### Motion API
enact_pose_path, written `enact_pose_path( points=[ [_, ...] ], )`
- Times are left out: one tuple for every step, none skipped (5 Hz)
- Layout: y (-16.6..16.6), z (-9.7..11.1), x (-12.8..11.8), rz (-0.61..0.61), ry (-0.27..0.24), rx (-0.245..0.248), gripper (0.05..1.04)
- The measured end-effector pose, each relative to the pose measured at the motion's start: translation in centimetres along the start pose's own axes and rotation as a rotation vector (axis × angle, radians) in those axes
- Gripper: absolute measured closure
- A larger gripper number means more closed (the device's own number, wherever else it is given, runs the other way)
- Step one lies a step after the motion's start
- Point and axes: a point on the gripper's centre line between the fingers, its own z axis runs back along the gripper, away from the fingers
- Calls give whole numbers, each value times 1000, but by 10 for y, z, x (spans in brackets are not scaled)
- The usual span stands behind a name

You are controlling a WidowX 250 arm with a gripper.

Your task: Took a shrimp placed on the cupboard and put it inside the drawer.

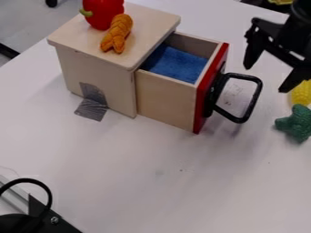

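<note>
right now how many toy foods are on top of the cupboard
2: the red pepper toward the far edge of the cupboard top, and the orange shrimp nearer the camera. Something could be hidden behind the pepper.

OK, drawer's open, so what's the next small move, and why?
Probably bring the open, empty gripper over the shrimp: it lies on the cupboard against the red pepper, while the gripper hangs out past the front of the pulled-out drawer.
</note>
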Motion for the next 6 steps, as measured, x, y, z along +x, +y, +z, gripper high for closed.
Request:
enact_pose_path(
  points=[
    [26,21,3,90,7,-71,86],
    [78,34,0,217,-1,-99,86],
    [112,33,-19,310,37,-117,86],
    [142,30,-40,367,53,-97,86],
    [157,29,-59,387,54,-75,86],
    [174,27,-79,434,63,-63,86]
  ],
)
